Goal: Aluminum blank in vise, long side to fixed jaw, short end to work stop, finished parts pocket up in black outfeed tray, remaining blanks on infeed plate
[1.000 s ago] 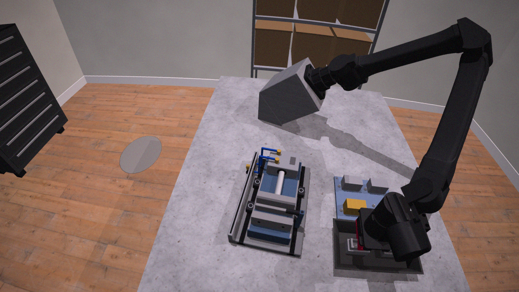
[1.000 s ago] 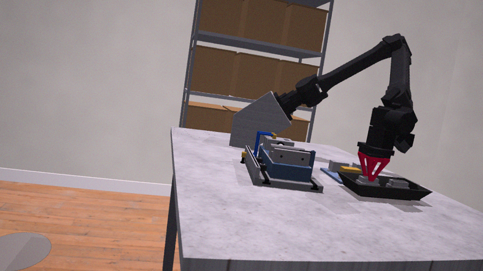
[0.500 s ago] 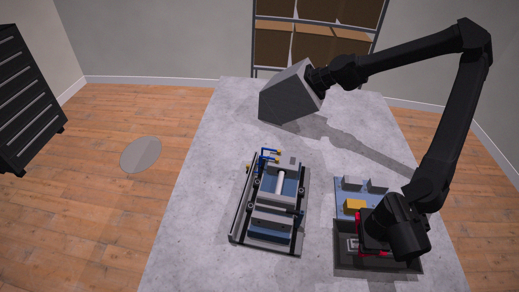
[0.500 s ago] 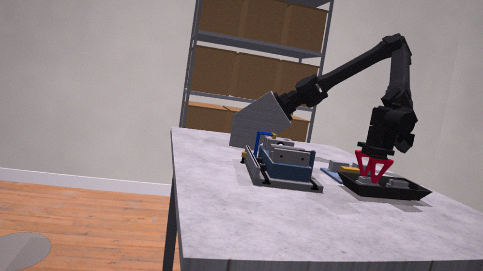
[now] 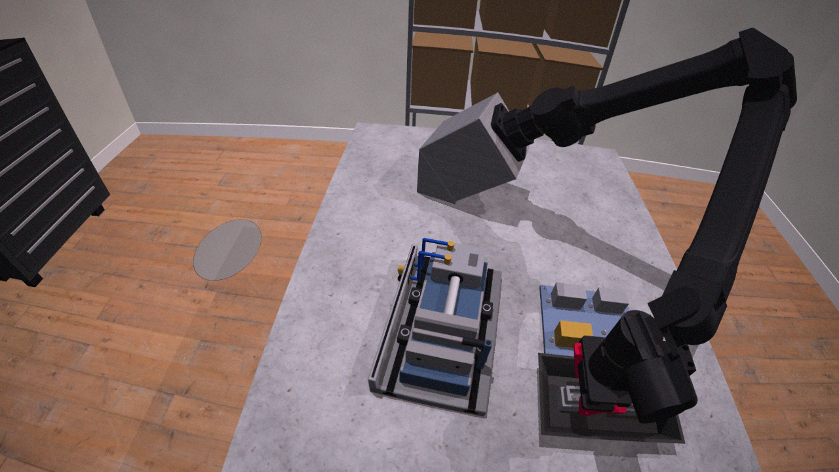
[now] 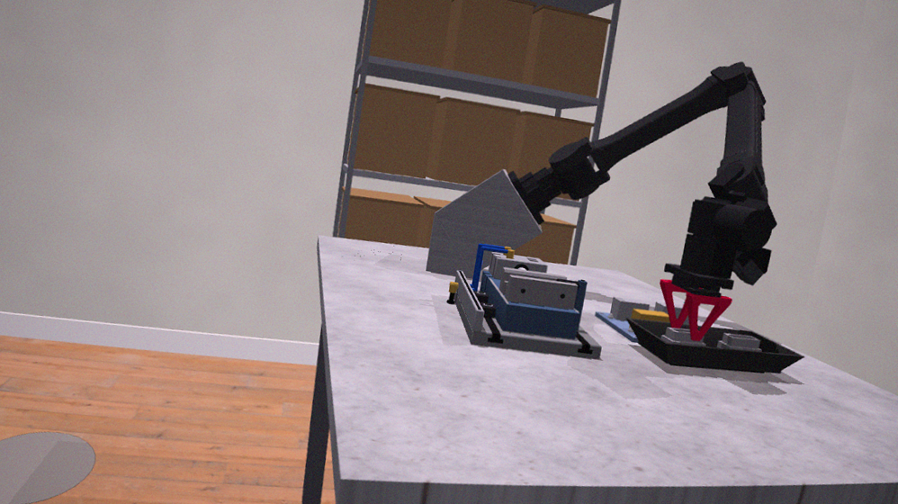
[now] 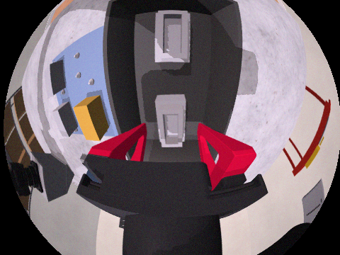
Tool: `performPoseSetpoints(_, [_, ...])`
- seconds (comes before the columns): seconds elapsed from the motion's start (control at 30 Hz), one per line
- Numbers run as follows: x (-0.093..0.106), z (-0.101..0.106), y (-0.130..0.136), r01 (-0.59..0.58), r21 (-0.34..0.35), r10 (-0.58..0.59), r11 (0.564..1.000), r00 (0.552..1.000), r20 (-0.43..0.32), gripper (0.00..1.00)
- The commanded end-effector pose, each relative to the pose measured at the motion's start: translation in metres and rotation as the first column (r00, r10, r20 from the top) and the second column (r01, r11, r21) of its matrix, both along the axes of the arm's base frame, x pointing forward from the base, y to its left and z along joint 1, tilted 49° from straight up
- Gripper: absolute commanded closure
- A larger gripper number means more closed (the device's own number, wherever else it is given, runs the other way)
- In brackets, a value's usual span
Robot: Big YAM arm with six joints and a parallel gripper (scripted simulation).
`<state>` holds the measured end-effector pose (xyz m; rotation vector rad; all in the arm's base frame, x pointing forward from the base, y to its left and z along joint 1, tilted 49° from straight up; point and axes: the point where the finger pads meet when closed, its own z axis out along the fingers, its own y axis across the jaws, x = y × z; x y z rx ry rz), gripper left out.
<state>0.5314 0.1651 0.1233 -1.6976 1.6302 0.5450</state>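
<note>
My gripper [image 7: 172, 127] [image 5: 607, 404] with red fingers is open over the black outfeed tray. A finished part [image 7: 170, 120] with a pocket in its top lies flat in the tray between the spread fingers, which stand clear of its sides. A second finished part [image 7: 172, 37] lies flat further along the tray. On the blue infeed plate [image 5: 577, 316] lie a yellow brass blank [image 5: 567, 332] and two gray blanks [image 5: 567, 295] [image 5: 609, 299]. The vise [image 5: 442, 316] stands at the table's middle with no block between its jaws. In the side view the gripper [image 6: 690, 323] reaches into the tray.
The arm's large gray base [image 5: 466, 152] stands at the table's far end. A shelf rack with brown boxes [image 6: 474, 99] is behind the table. A black drawer cabinet [image 5: 40, 158] stands at the left. A gray disc [image 5: 227, 248] lies on the wooden floor.
</note>
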Motion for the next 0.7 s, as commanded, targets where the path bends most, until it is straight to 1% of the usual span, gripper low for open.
performPoseSetpoints(0.0, [0.002,-0.001,0.003,0.0,-0.001,0.0,1.0,1.0,0.004,0.36])
performPoseSetpoints(0.5, [0.002,0.002,0.0,0.002,-0.001,-0.002,1.0,1.0,0.005,0.36])
performPoseSetpoints(0.67, [0.004,0.018,-0.014,0.01,0.0,-0.01,1.0,1.0,0.025,0.36])
